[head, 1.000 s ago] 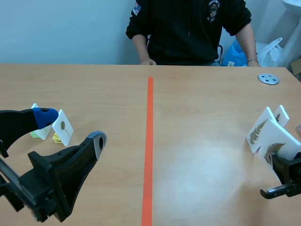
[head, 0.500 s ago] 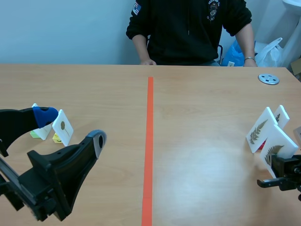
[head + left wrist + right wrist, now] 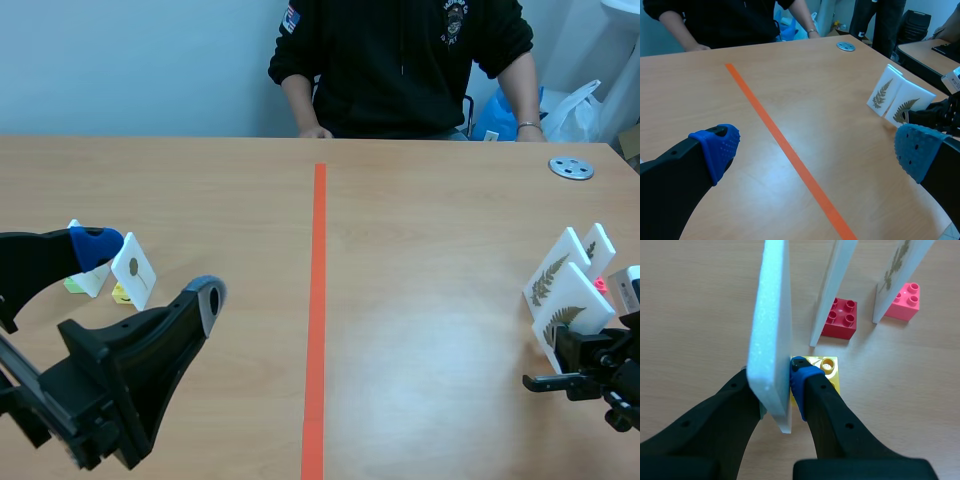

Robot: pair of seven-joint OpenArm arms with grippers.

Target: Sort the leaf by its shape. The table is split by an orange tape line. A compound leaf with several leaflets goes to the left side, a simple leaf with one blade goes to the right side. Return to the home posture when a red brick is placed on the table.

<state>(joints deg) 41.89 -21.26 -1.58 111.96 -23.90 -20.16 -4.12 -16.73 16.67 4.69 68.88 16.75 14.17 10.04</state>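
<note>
My right gripper (image 3: 572,352) is shut on a white card with a fern leaf (image 3: 572,308) at the table's right edge. In the right wrist view the card's edge (image 3: 772,330) is pressed between the pads of this gripper (image 3: 777,390), and its yellow brick base (image 3: 829,371) sits just behind them. Two more white cards stand ahead, one on a red brick (image 3: 841,317) and one on a pink brick (image 3: 904,302). My left gripper (image 3: 150,272) stands open low on the left, beside a card with a small single leaf (image 3: 133,270).
The orange tape line (image 3: 318,300) runs down the middle of the table. A metal disc (image 3: 571,168) lies at the far right. A person (image 3: 400,60) sits across the table. Another fern card (image 3: 553,275) stands behind the held one.
My right gripper has moved left with the fern card, away from the table's right edge. The left arm has kept still.
</note>
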